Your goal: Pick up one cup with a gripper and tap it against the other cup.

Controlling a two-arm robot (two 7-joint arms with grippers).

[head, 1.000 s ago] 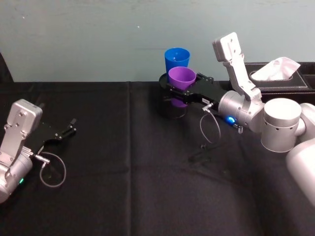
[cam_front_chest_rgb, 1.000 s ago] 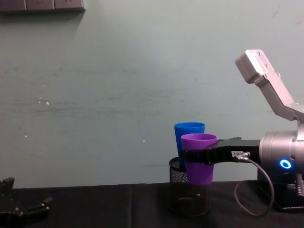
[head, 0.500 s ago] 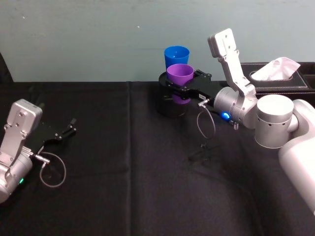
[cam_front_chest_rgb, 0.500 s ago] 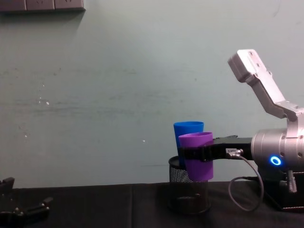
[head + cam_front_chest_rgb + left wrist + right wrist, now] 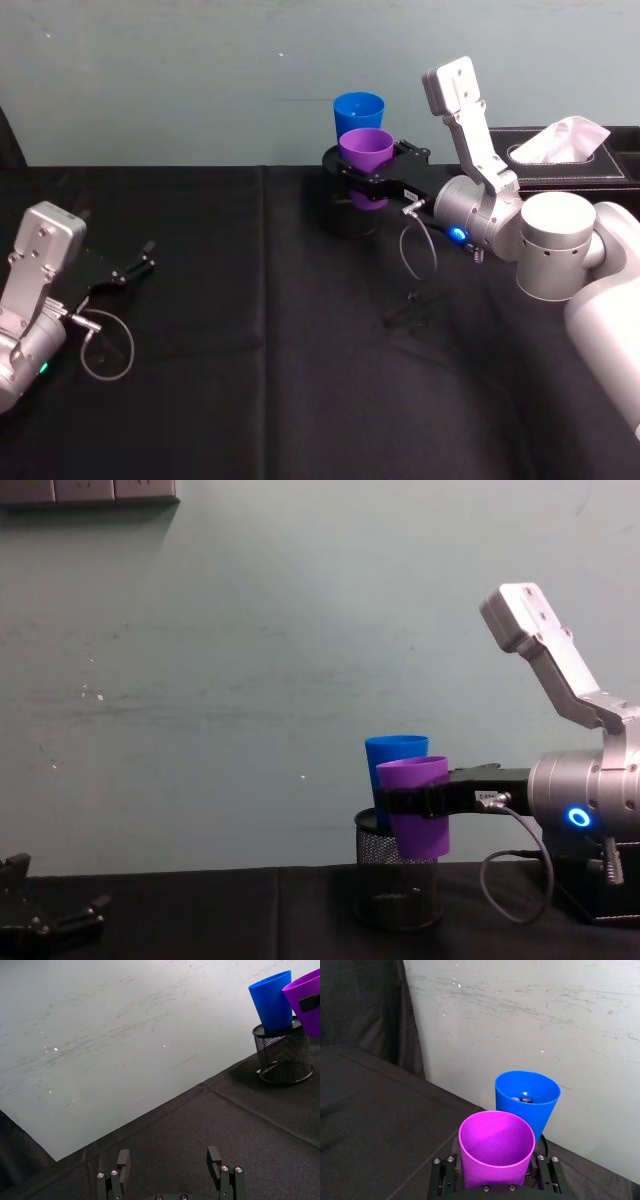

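Observation:
My right gripper (image 5: 363,176) (image 5: 415,802) is shut on the purple cup (image 5: 366,154) (image 5: 416,810) (image 5: 496,1148) and holds it upright above the table. Just behind it, the blue cup (image 5: 359,112) (image 5: 395,755) (image 5: 528,1092) (image 5: 272,1001) stands on top of a black wire-mesh holder (image 5: 390,885) (image 5: 282,1056). The purple cup's rim sits right against the blue cup's side; whether they touch I cannot tell. My left gripper (image 5: 135,268) (image 5: 169,1163) is held open above the black cloth at the far left, away from both cups.
A black tissue box (image 5: 570,160) with a white tissue stands at the back right by the wall. A black cloth (image 5: 250,350) covers the table. The right arm's cable (image 5: 418,255) loops down toward the cloth.
My right gripper carried the purple cup a little back and left, toward the blue cup, over the first half second; since then it has barely moved. The left arm stayed still.

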